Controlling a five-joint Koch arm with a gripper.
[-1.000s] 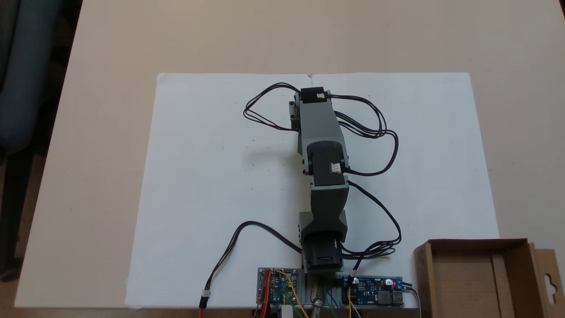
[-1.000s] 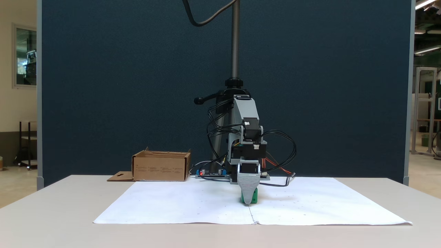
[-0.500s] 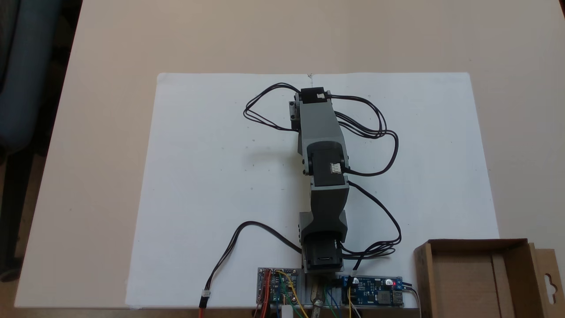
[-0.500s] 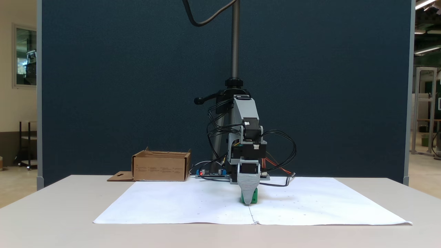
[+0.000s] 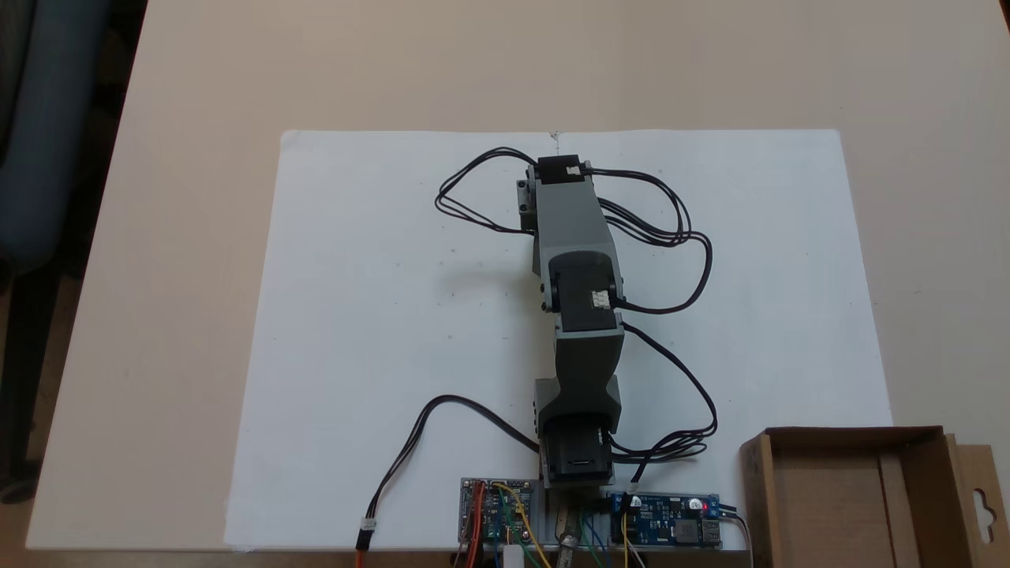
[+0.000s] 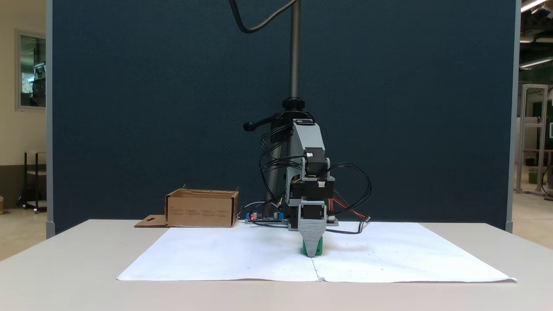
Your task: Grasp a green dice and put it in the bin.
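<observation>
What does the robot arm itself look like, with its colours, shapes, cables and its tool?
The arm is built of boxy grey plastic links joined by black servo blocks with small white connectors. Thin black cables loop loosely off both sides. The tool is grey, ribbed and tapers to a narrow tip. Orange wires show near the base.

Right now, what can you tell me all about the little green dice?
The green dice is a small bright green cube that looks like plastic. It sits on the white paper, some way back from its front edge in the fixed view from the table's side. The grey pincer stands right in front of it, tip down at the paper, hiding its middle. Pips are too small to tell.
</observation>
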